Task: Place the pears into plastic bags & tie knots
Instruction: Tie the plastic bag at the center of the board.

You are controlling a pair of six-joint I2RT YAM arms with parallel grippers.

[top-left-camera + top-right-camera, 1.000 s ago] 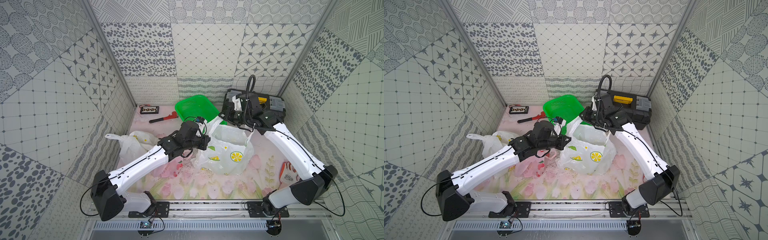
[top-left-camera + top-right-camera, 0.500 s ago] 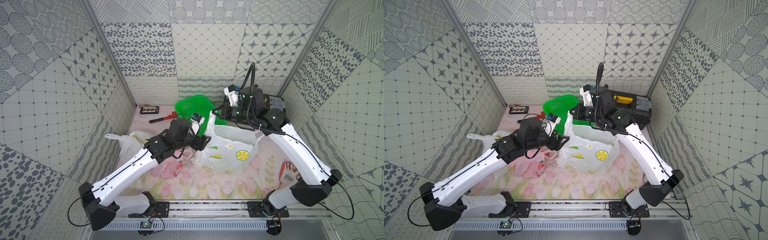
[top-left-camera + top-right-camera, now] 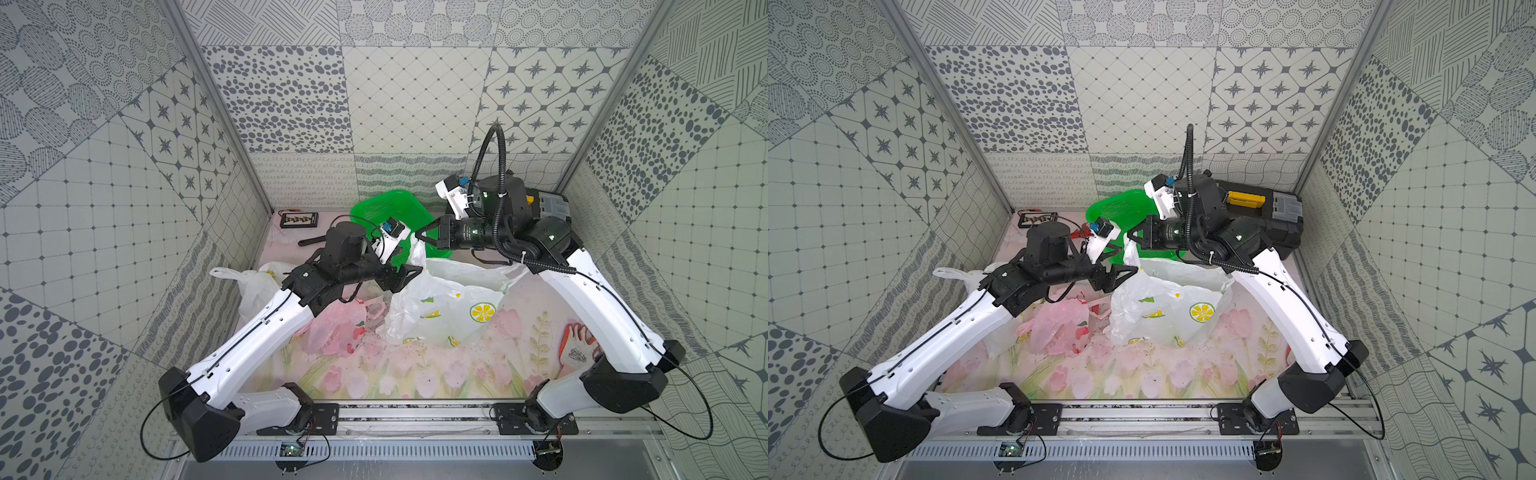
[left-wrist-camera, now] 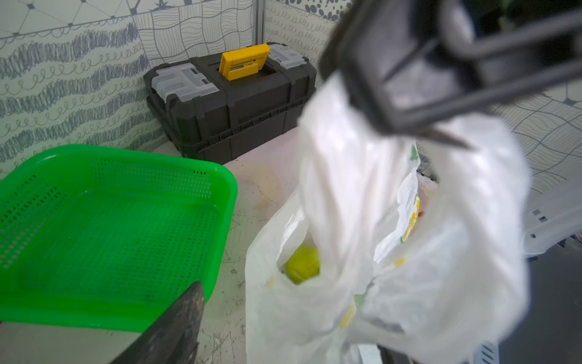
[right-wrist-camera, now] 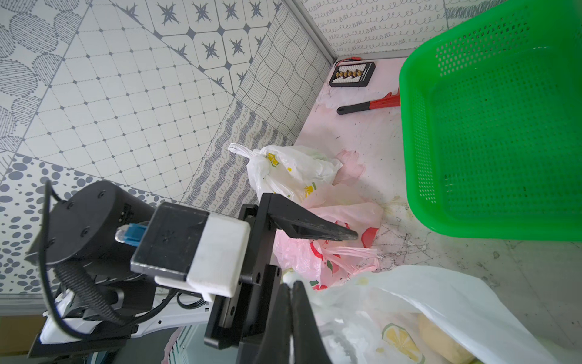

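Right gripper [image 3: 419, 237]: pinched shut on the handle of the lemon-print bag [image 3: 449, 307], mid-table.
Left gripper [image 3: 405, 277]: jaws wide, empty, at the bag's left rim.
Pear [image 4: 302, 264]: inside the bag.
Risk: the thin handle slips from the single pinch and the mouth collapses.

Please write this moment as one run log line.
left gripper: open, near lemon bag | right gripper: shut on lemon bag handle | pear: inside lemon bag

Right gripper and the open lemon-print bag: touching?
Touching. The right wrist view shows the right gripper shut on a bunched edge of the open lemon-print bag; in a top view that edge rises to it.
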